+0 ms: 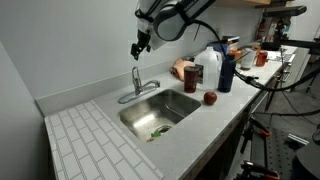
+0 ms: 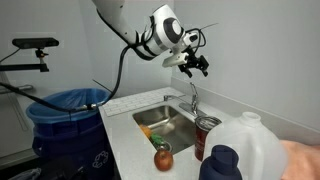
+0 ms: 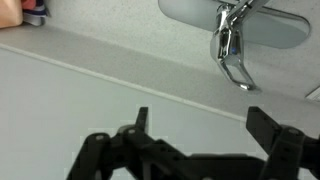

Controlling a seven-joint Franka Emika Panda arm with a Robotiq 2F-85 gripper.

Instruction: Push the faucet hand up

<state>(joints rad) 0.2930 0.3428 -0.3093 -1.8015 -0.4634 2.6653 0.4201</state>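
Plainly, a chrome faucet [image 1: 137, 84] is seen standing at the back rim of a rectangular steel sink [image 1: 170, 108], which is sunk into a pale, smooth counter [image 1: 215, 120]. Beside the basin a grid of white tiles [image 1: 90, 140] is laid. In the wrist view the faucet [image 3: 232, 45] is shown as polished, curved metal with bright reflections, set against the matt grey counter [image 3: 90, 80]. The claw [image 1: 140, 46] is built of black, angular parts and is carried on a white and black arm [image 1: 175, 15]. Its two fingers [image 3: 142, 122] are held spread wide apart with nothing between them, so the claw [image 3: 203, 125] is released. In both exterior views the faucet [image 2: 193, 100] is found below the claw [image 2: 197, 65], with a clear gap left between them; no contact is made. In the wrist view the faucet is placed beyond the fingertips, towards the top of the picture. A round red apple [image 1: 210, 98], a red tumbler [image 1: 195, 75], a translucent white jug [image 1: 210, 62] and a dark blue bottle [image 1: 226, 72] are grouped on the counter beside the sink, well apart from the claw
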